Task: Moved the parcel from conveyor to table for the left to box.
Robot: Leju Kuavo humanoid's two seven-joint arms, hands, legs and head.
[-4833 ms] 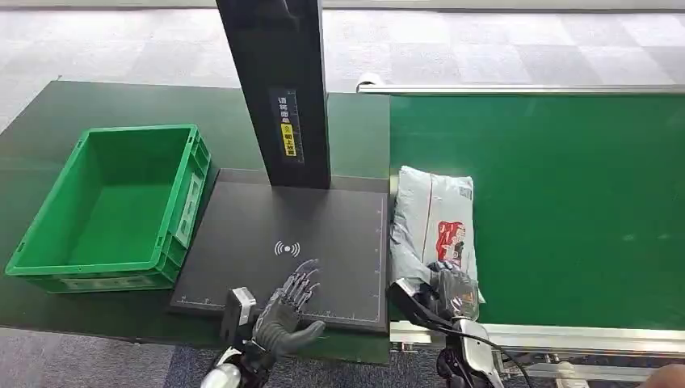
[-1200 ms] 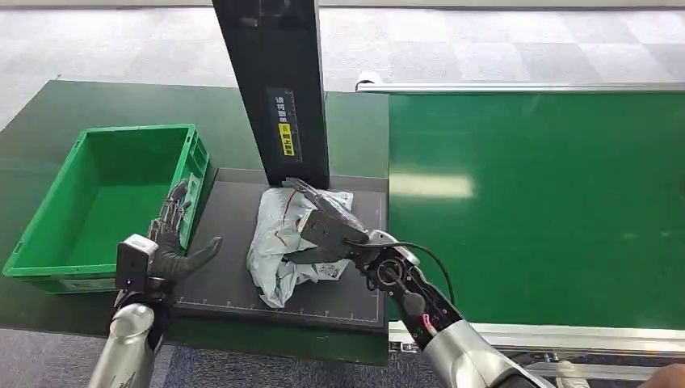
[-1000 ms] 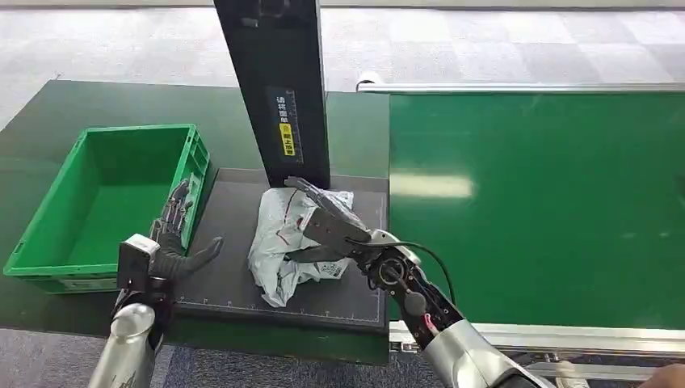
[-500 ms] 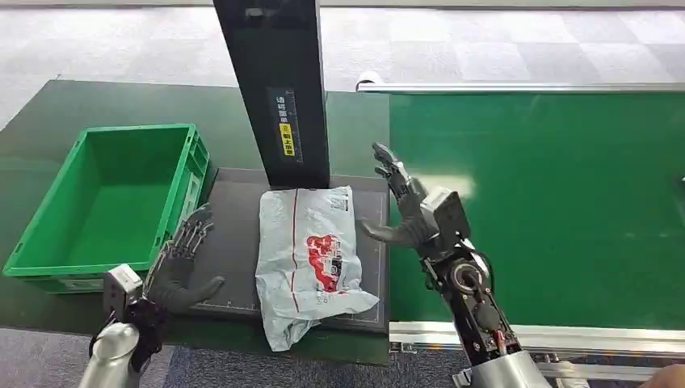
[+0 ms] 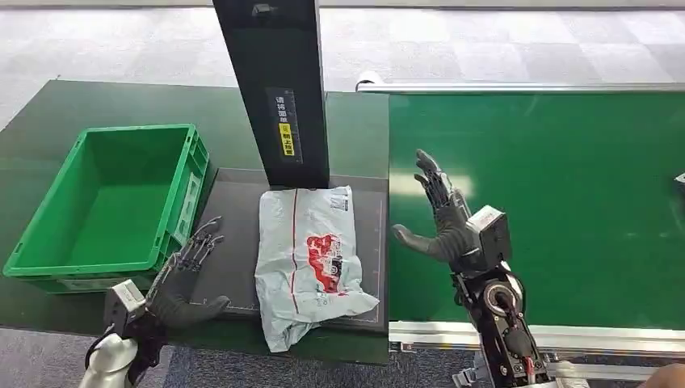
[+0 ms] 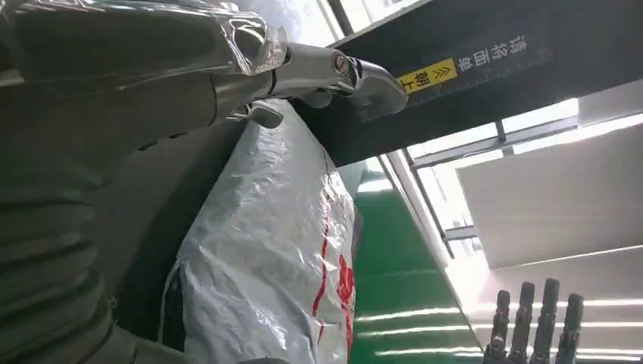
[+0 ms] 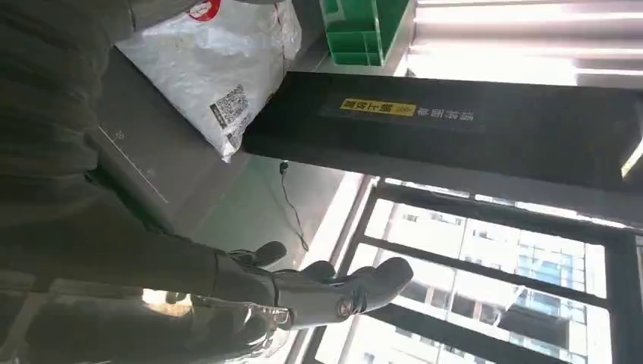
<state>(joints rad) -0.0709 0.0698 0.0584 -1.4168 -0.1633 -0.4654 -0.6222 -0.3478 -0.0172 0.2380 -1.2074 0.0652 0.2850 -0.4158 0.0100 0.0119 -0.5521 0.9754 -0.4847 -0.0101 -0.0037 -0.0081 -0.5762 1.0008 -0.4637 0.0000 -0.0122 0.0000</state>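
Head view. Your parcel (image 5: 311, 259) lay flat on the dark scan pad (image 5: 234, 234), in front of the black post (image 5: 275, 89), one corner overhanging the pad's near edge. Your right hand (image 5: 452, 222) hung over the green conveyor (image 5: 565, 202), on the far side of the parcel from the crate, fingers spread and holding nothing. Your left hand (image 5: 182, 279) hovered at the pad's near corner, between the parcel and the green crate (image 5: 105, 202), fingers apart and empty, just beside the parcel but apart from it.

Left wrist view. You saw the parcel (image 6: 273, 258) close ahead of the left hand (image 6: 114, 136), whose fingers (image 6: 334, 72) reached over it without gripping; the post (image 6: 470, 68) stood behind the parcel.

Right wrist view. Your right hand (image 7: 189, 288) was open, its fingers (image 7: 356, 292) extended and closed on nothing, with the parcel (image 7: 212, 68) well apart from it.

Judgement. The conveyor-to-counter step looked complete. Next, you would likely need the left hand to close on the parcel's near edge, lift it clear of the pad, and carry it over the crate wall; the slack bag may sag or slip.
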